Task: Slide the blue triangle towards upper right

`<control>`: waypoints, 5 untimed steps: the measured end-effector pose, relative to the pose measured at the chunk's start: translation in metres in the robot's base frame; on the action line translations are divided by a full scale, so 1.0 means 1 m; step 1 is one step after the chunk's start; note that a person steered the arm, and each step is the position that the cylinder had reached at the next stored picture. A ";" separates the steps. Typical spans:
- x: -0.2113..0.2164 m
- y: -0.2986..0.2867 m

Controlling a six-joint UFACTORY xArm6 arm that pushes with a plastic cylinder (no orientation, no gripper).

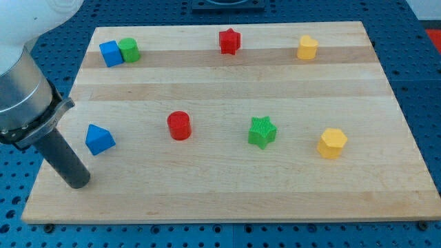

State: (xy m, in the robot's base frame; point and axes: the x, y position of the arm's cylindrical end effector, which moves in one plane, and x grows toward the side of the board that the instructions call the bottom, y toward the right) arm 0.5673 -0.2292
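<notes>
The blue triangle [99, 140] lies on the wooden board [227, 200] near the view's left edge, at mid height. My tip [76, 183] rests on the board just below and to the left of the blue triangle, a short gap apart from it. The dark rod rises from the tip up to the view's left into the grey arm.
A blue cube [110, 53] and a green cylinder [129, 49] touch at the top left. A red star [229, 40] and a yellow block [307, 48] sit along the top. A red cylinder [179, 125], a green star [262, 132] and a yellow hexagon [332, 143] lie across the middle.
</notes>
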 end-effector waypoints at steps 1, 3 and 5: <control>-0.045 0.005; -0.171 0.006; -0.176 0.003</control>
State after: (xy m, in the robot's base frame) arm 0.3908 -0.2267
